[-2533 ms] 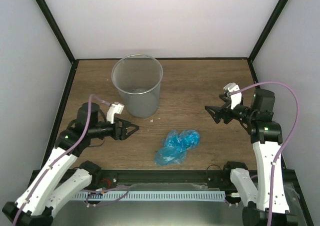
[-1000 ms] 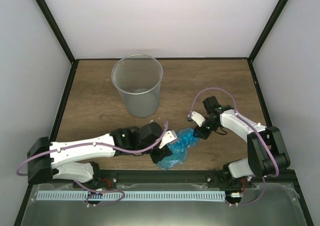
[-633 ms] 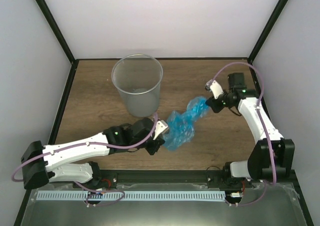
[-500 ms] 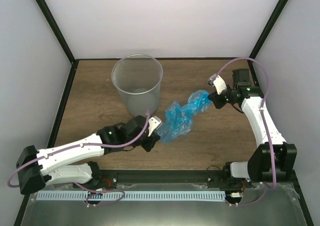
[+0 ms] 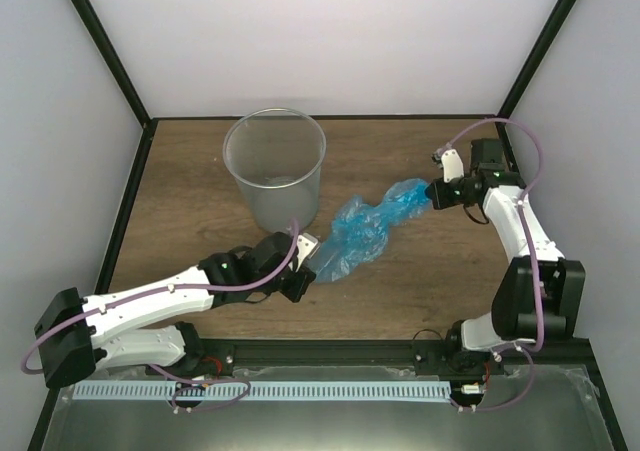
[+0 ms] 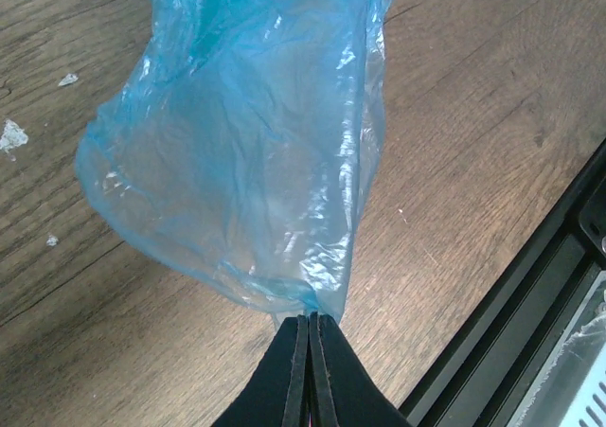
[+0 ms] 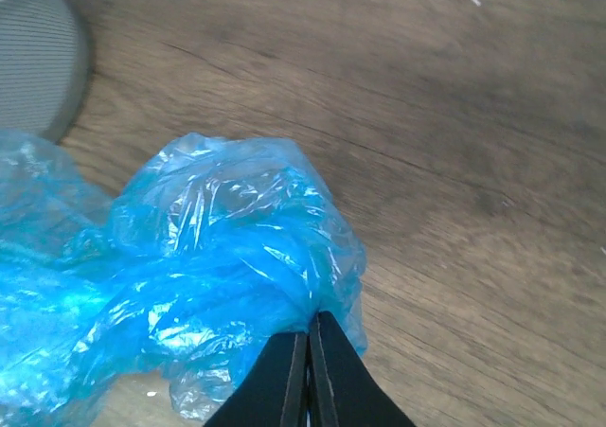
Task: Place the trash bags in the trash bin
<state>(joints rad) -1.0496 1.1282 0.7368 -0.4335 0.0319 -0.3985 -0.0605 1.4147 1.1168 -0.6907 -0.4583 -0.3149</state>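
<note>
Left hand [image 6: 309,319] and right hand [image 7: 309,321] pinch trash bags [image 5: 365,229].

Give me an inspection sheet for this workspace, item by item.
Surface: wooden table, bare apart from the items below.
Job's things: blue trash bag stretched between both grippers, outside the trash bin, which stands upright at the back left.
Clutter: pale flecks on the wood beside the bag.
Grippers: left gripper shut on the bag's near end; right gripper shut on its far end.
Cables: purple cables looped along each arm, not touching the bag.
Surroundings: white walls, black frame posts.
</note>
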